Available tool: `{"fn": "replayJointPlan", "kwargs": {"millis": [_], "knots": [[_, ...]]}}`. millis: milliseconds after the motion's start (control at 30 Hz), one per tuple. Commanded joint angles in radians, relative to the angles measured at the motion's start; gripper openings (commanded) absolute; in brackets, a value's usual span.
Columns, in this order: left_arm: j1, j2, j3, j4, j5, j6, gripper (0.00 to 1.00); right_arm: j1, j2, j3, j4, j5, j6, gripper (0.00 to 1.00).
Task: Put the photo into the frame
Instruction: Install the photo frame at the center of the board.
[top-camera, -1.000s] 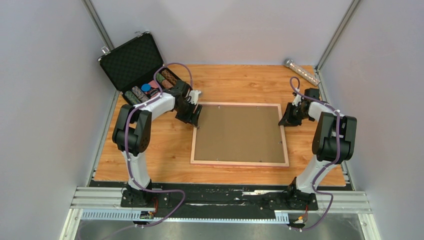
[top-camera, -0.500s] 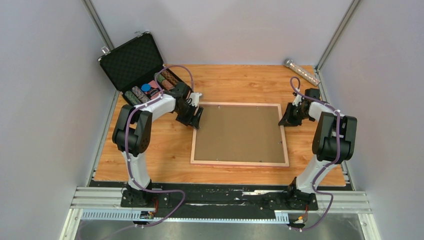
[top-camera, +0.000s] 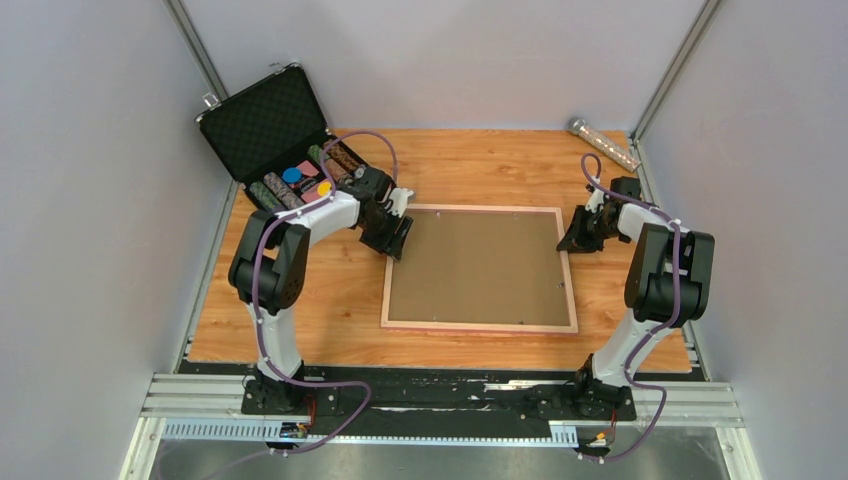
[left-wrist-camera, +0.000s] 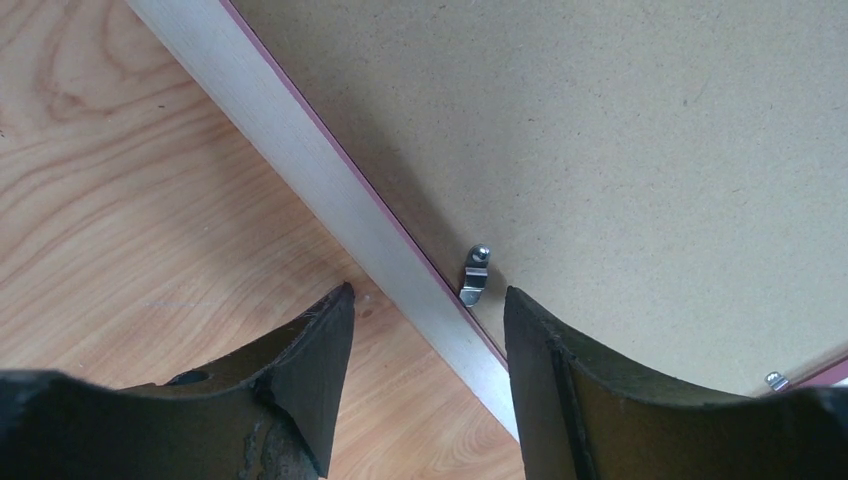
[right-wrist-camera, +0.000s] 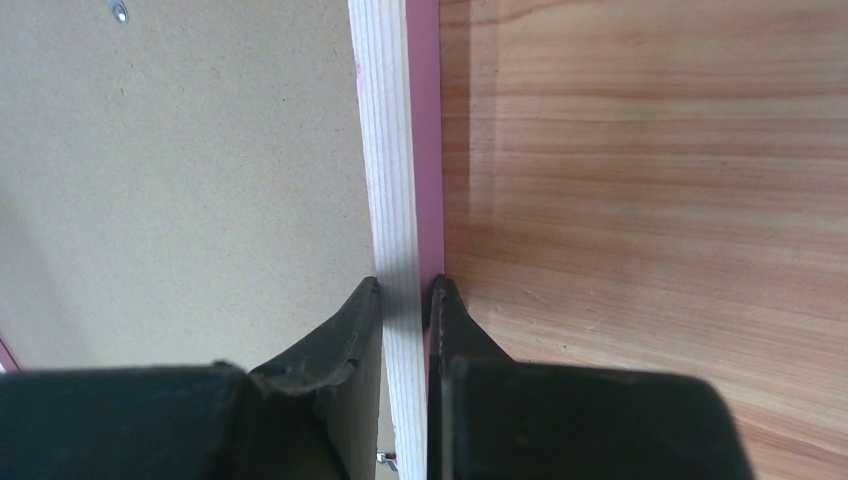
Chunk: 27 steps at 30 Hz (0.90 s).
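The frame (top-camera: 480, 326) lies face down on the wooden table, its light wood back up, and a plain brown backing board (top-camera: 478, 268) fills it. The photo is hidden. My left gripper (top-camera: 397, 238) is at the frame's left rail near the far corner. In the left wrist view it (left-wrist-camera: 428, 292) is open and straddles the rail (left-wrist-camera: 300, 165), with a small metal clip (left-wrist-camera: 473, 278) just ahead between the fingers. My right gripper (top-camera: 572, 240) is at the right rail, and the right wrist view shows it (right-wrist-camera: 405, 285) shut on that rail (right-wrist-camera: 385, 120).
An open black foam-lined case (top-camera: 265, 125) holding several small colourful items stands at the back left, close behind my left arm. A shiny cylinder (top-camera: 603, 143) lies at the back right corner. Grey walls close in on both sides.
My left gripper has shifted only slightly at the frame's left rail. The right gripper and the frame have not moved.
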Motion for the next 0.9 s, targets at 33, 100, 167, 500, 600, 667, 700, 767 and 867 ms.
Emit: {"fn": "replayJointPlan", "kwargs": {"millis": [33,100,167,500,600,667,700,767,867], "knots": [[-0.014,0.007,-0.003,0.019,-0.024,-0.004,0.61,-0.020,0.059,-0.007,0.028,0.040,0.025,0.00],[-0.014,0.007,-0.006,0.024,-0.030,-0.005,0.57,-0.022,0.062,-0.006,0.028,0.039,0.025,0.00],[-0.014,0.010,-0.005,0.026,-0.032,-0.005,0.54,-0.022,0.062,-0.006,0.026,0.037,0.025,0.00],[-0.014,0.030,0.014,0.030,-0.027,-0.005,0.44,-0.029,0.070,-0.006,0.023,0.029,0.026,0.00],[-0.014,0.031,0.018,0.031,-0.026,-0.005,0.40,-0.029,0.073,-0.004,0.022,0.028,0.025,0.00],[-0.013,0.034,0.022,0.032,-0.025,-0.005,0.37,-0.029,0.073,-0.004,0.021,0.026,0.025,0.00],[-0.014,0.036,0.023,0.032,-0.023,-0.005,0.36,-0.030,0.072,-0.004,0.021,0.026,0.025,0.00],[-0.014,0.039,0.026,0.032,-0.021,-0.005,0.34,-0.031,0.073,-0.004,0.021,0.026,0.025,0.00],[-0.014,0.040,0.030,0.033,-0.018,-0.006,0.32,-0.032,0.075,-0.003,0.019,0.024,0.001,0.00]]}}
